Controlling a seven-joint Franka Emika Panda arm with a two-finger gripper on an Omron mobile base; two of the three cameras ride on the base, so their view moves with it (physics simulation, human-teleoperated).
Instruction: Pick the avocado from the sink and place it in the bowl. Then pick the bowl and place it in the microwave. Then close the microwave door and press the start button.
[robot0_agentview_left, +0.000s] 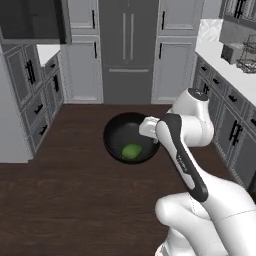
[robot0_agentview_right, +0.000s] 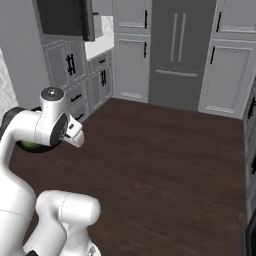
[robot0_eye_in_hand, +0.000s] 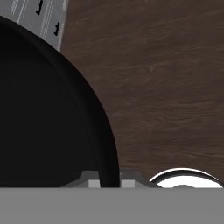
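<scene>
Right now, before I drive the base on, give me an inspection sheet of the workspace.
Surface: dark wood floor beneath the load.
Job's things: small bright-green avocado lies in the wide glossy black bowl, carried in the air.
Clutter: wire rack on the white counter.
Hand: hand shut on the bowl's rim.
Cables: nothing seen.
Surroundings: grey cabinets, tall grey fridge.

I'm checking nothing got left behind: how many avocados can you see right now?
1. The avocado lies inside the black bowl that the gripper carries above the wooden floor. The bowl's rim could hide another from these angles.
</scene>
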